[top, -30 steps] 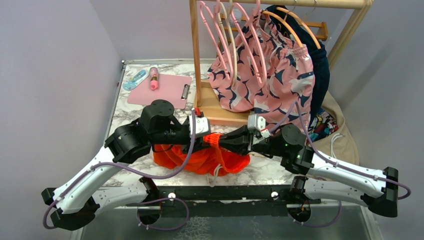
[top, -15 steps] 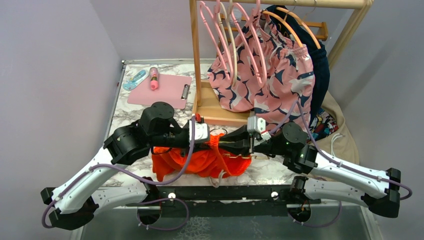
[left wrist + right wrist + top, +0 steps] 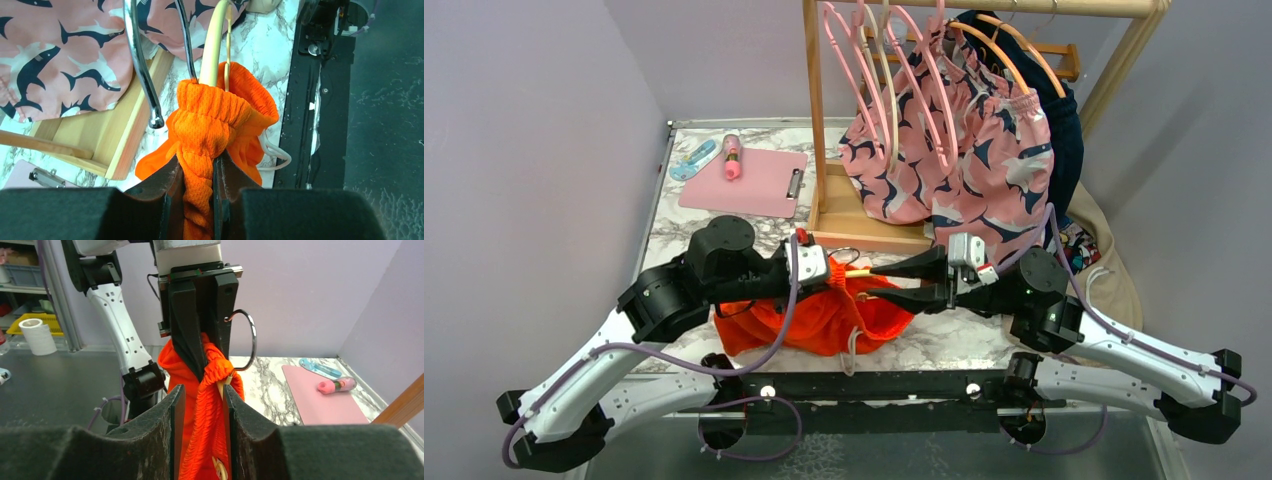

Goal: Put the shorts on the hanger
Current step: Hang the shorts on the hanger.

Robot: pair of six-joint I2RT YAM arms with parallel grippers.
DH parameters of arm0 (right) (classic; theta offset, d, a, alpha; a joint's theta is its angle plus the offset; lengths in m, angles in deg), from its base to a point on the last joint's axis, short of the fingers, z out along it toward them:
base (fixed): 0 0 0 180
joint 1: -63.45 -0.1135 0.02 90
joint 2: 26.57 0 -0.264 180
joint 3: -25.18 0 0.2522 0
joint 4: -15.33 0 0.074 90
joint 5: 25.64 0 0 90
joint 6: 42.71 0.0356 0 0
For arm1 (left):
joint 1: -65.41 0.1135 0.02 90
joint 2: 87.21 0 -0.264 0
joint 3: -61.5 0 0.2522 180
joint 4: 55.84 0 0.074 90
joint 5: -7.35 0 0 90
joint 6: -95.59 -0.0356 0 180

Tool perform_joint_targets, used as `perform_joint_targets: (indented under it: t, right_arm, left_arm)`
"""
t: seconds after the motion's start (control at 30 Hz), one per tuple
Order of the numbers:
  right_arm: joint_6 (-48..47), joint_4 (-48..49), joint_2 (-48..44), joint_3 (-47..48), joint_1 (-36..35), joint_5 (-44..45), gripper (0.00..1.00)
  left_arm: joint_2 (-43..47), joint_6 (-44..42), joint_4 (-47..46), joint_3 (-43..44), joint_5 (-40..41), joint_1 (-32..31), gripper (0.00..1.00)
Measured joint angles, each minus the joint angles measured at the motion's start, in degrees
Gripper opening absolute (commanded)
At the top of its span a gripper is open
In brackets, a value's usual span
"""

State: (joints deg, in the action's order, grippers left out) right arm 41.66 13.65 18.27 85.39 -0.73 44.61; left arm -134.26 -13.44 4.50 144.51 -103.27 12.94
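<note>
At the near edge of the table (image 3: 954,345), a bundle of orange: the shorts (image 3: 819,322), hanging above the marble, white drawstring trailing toward that edge. At the top of the bundle, a twisted rope of waistband, pinched tight between the jaws of the left gripper (image 3: 199,167), closed on the fabric with no gap to see. Opposite, reaching in from the right side, the right gripper (image 3: 204,397), jaws parted at the hanger's bare arm, short of the gathered band, flanking rather than clamping as far as can be told. Running into the bunched waistband, one pale-yellow arm of the hanger (image 3: 213,47), metal hook poking out just beyond the left fingers. Judged from this: threading begun, not finished. Seemingly only one arm inside the band, cloth gathered instead of spread, all of it held well above the middle of the table. Left to do, most likely: working the band along and over the other shoulder, then evening it out. Farther back, toward the far edge, the wooden rack (image 3: 816,120) with pink hangers (image 3: 854,70) and shark-print shorts (image 3: 964,160); in the far left corner, a pink clipboard (image 3: 749,180)
</note>
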Motion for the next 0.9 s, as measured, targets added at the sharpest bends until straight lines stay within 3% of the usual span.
perform_joint_targets:
  t: [0.17,0.33,0.53,0.7,0.77,0.9]
  right_arm:
    - [0.04,-0.22,-0.22,0.00,0.00,3.10,0.39]
    - [0.72,-1.53,-1.44,0.00,0.00,8.76,0.61]
    - [1.92,-7.65,-2.10,2.93,0.00,17.90,0.64]
    - [4.24,-10.08,-2.08,5.57,0.00,28.00,0.74]
    - [5.60,-10.32,-1.75,6.05,0.00,33.07,0.80]
    - [9.53,-11.56,-0.79,6.14,0.00,42.29,0.83]
  left_arm:
    - [3.72,2.01,-3.37,-4.28,3.80,0.00,0.00]
    - [12.55,4.79,-8.83,-12.20,11.06,0.00,0.00]
    - [22.38,6.49,-14.95,-13.66,17.94,0.00,0.00]
    - [24.06,7.45,-19.43,-9.81,21.11,0.00,0.00]
    - [21.00,8.04,-20.22,-4.31,21.18,0.00,0.00]
    - [15.43,9.79,-23.89,3.39,20.61,0.00,0.00]
